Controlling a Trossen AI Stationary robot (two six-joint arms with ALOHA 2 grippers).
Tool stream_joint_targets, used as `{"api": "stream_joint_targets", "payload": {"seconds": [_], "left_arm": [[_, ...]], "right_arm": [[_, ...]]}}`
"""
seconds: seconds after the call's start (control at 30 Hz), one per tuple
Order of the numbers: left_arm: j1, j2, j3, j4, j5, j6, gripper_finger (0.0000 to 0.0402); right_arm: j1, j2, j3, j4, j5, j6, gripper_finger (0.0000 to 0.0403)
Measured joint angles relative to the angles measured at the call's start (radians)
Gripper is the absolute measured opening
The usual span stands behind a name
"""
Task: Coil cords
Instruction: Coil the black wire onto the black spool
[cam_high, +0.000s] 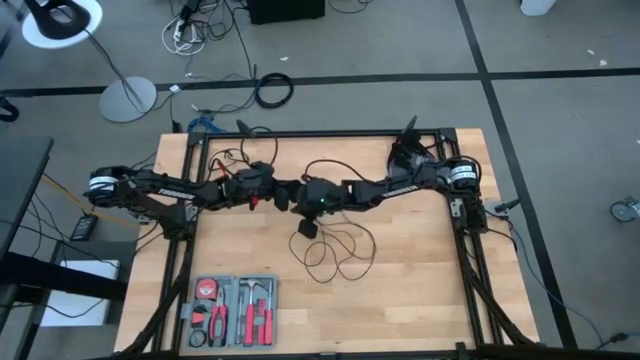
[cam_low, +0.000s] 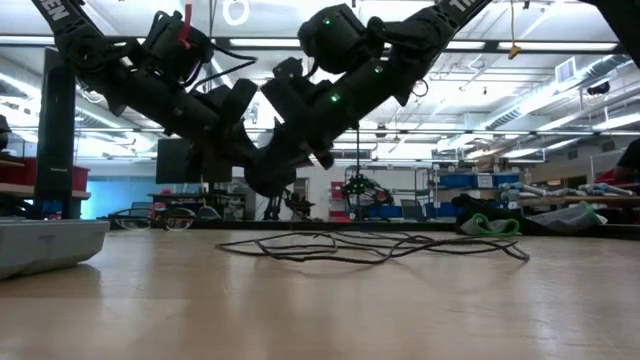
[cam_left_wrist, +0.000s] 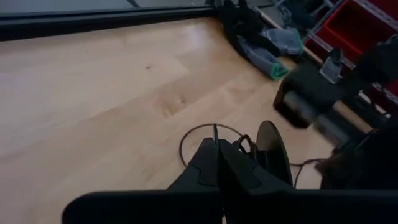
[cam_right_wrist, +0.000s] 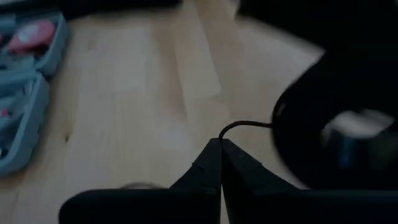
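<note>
Wooden table (cam_high: 420, 290) carries everything. Grey tool case (cam_high: 232, 311) sits at its near left edge. Black cord (cam_high: 340, 250) lies in loose loops mid-table, just below where the arms meet. Left gripper (cam_left_wrist: 216, 144) clenched on a cord strand, raised above center. Right gripper (cam_right_wrist: 221, 144) clenched on the cord too, close beside it.
</note>
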Motion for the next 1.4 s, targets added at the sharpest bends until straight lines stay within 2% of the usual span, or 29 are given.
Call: {"api": "stream_joint_targets", "payload": {"seconds": [0.27,0.47,0.77,0.87,1.13,1.27,1.4], "left_arm": [[-0.002,0.000,0.000,-0.096,0.000,0.002,0.0000],[-0.002,0.000,0.000,-0.138,0.001,0.008,0.0000],[-0.001,0.000,0.000,-0.190,-0.058,0.025,0.0000],[0.000,0.000,0.000,-0.191,-0.061,0.025,0.0000],[0.000,0.000,0.000,-0.220,-0.077,0.031,0.0000],[0.000,0.000,0.000,-0.233,-0.077,0.030,0.0000],[0.000,0.000,0.000,-0.240,-0.076,0.030,0.0000]], "right_arm": [[-0.034,0.000,0.075,-0.002,0.047,-0.075,0.0000],[-0.056,0.000,0.120,-0.167,0.180,-0.089,0.0000],[-0.056,-0.001,0.120,-0.368,0.175,-0.087,0.0011],[-0.056,-0.001,0.120,-0.456,0.173,-0.036,0.0019],[-0.060,-0.002,0.109,-0.638,0.173,0.003,0.0051],[-0.055,-0.012,0.105,-0.784,0.199,0.012,0.0067],[-0.025,-0.096,-0.025,-0.753,0.265,0.049,0.0070]]}}
